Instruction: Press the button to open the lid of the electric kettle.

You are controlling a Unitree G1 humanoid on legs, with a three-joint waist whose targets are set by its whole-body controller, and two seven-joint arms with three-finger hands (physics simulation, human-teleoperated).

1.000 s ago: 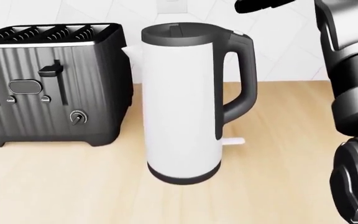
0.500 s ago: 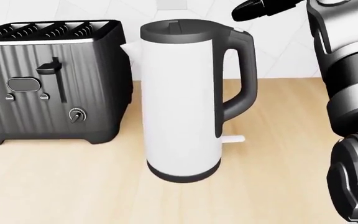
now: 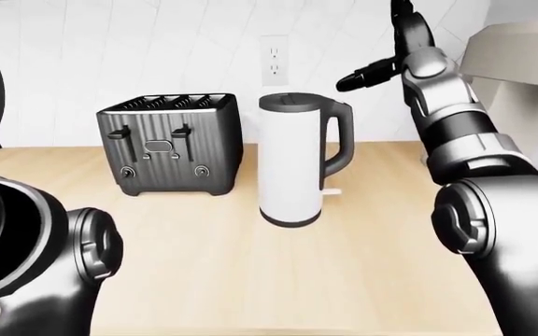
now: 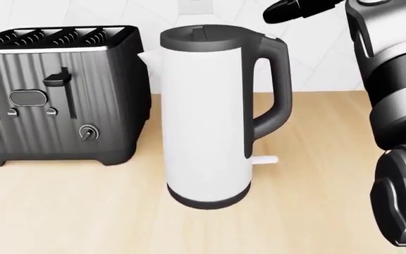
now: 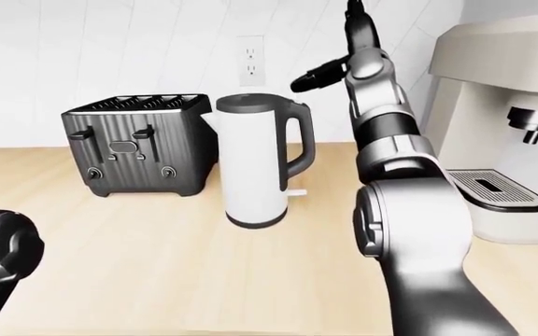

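The electric kettle [image 3: 292,162] stands upright on the wooden counter [image 3: 250,273], with a white body and a black lid [image 4: 204,34], handle [image 4: 277,84] and base. My right hand [image 3: 374,70] is raised above and to the right of the kettle's handle top, clear of it. Its dark fingers [image 4: 295,9] are spread, one pointing left toward the kettle and one pointing up. It holds nothing. My left hand is out of sight; only the left arm [image 3: 35,259] fills the bottom left of the left-eye view.
A black four-slot toaster [image 3: 171,143] stands close to the left of the kettle. A wall outlet [image 3: 272,61] is behind the kettle. A beige coffee machine [image 5: 503,140] stands at the right. My right forearm [image 4: 400,106] fills the right edge of the head view.
The head view bobbed slightly. My right hand's pointing finger has come a little lower into the top of the head view, above the kettle's handle. The kettle's lid stays shut.
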